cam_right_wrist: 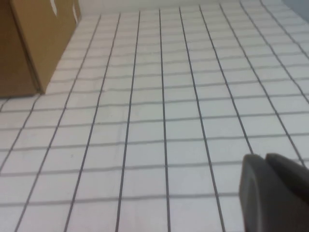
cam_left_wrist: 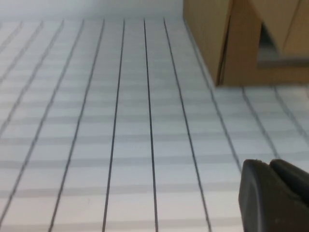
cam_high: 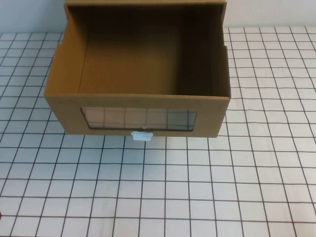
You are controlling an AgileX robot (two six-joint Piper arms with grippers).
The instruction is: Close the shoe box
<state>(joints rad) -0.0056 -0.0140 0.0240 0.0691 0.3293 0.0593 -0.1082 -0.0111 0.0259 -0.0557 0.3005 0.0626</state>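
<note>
The shoe box (cam_high: pixel 140 89) is seen pulled open on the gridded worktop (cam_high: pixel 237 187); left pincer (cam_left_wrist: pixel 275 193) and right pincer (cam_right_wrist: pixel 273 191) are parked nearside, fingers closed; a push on the front is judged next.

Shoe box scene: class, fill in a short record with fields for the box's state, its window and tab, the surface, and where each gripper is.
box state: shoe box drawer pulled out toward the robot, open top, nothing seen inside
window: clear window across the drawer front
tab: white pull tab below the window
surface: white gridded table
left gripper: off to the box's left, low over the table
right gripper: off to the box's right, low over the table
contact: neither gripper touches the box
</note>
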